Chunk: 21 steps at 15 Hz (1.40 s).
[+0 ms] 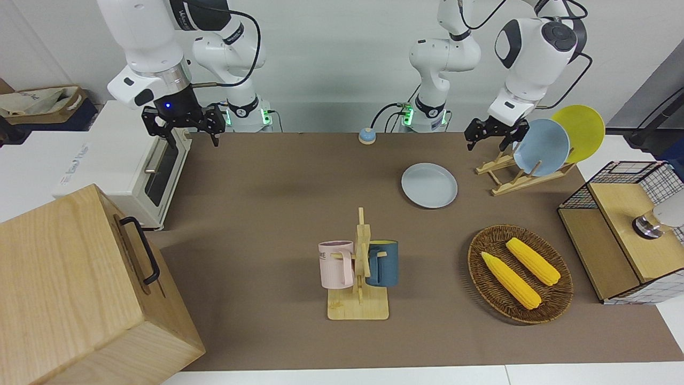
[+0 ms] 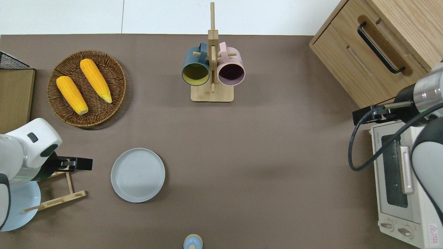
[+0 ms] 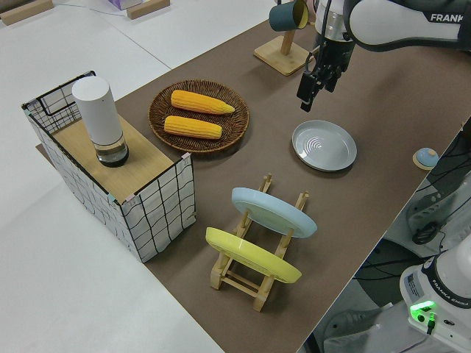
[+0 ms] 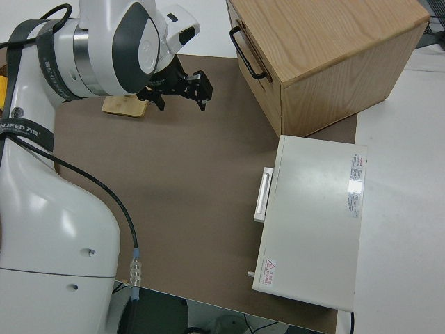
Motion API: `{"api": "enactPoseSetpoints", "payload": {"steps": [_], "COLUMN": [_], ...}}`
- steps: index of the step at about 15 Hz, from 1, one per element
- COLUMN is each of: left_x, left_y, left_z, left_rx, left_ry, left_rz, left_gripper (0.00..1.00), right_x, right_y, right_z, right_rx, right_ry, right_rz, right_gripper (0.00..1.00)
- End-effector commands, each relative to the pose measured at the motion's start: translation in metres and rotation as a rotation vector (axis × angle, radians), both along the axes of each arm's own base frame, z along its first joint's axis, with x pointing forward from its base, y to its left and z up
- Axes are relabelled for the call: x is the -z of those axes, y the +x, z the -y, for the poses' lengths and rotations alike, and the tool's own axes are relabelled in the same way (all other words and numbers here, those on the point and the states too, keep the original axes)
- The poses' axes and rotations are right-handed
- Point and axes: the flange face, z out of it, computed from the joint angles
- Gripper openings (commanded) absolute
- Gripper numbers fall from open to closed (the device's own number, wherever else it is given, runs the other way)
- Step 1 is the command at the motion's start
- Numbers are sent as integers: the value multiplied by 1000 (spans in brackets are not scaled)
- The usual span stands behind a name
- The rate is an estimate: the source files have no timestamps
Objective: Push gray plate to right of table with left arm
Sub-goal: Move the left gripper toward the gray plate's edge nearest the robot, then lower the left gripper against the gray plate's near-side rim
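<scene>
The gray plate [image 1: 429, 185] lies flat on the brown table [image 1: 267, 187]; it also shows in the overhead view [image 2: 137, 175] and the left side view [image 3: 324, 145]. My left gripper [image 1: 486, 144] hangs in the air with its fingers open and empty. In the overhead view the left gripper [image 2: 84, 164] is over the end of the wooden plate rack [image 2: 69, 181], beside the plate toward the left arm's end, with a gap to the rim. It also shows in the left side view [image 3: 309, 92]. My right gripper [image 1: 193, 142] is parked and open.
The rack holds a sky-blue plate [image 1: 542, 147] and a yellow plate [image 1: 582, 131]. A corn basket [image 2: 117, 103] and a mug stand [image 2: 211, 95] stand farther from the robots. A small bell [image 2: 192, 242], a toaster oven [image 2: 405, 193] and a wooden cabinet [image 2: 380, 52] are also there.
</scene>
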Motion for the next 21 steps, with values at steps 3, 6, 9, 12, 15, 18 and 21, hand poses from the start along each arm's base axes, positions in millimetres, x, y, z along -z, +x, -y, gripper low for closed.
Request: {"api": "enactPoseSetpoints", "payload": {"steps": [3,6,9,12,15,18,21], "left_x": [38,58,75,95,129,146,173], "left_y": [-28,-34,-40,-48,-59,-59,-58], "left_z": [3,7,7,9,9,9,12], "left_rx": [-22,-38,-39,-37,-40,-42,-36], "left_ry": [-11,-10,-11,-11,-12,-9,-3], "left_rz": [50,56,63,75,103,100,90], "left_gripper": [993,993,993,993,993,993,993], "right_x": [-3,-3,-3,-3,-3,-3,-3], "right_y": [-3,-3,-3,-3,-3,-3,-3], "right_z": [0,0,0,0,0,0,0], "right_rx": [4,4,6,4,4,6,4], "right_ry": [6,6,6,6,6,6,6], "right_rz": [-4,-4,-4,-4,-4,-4,-4], "right_gripper": [983,983,983,983,983,983,983]}}
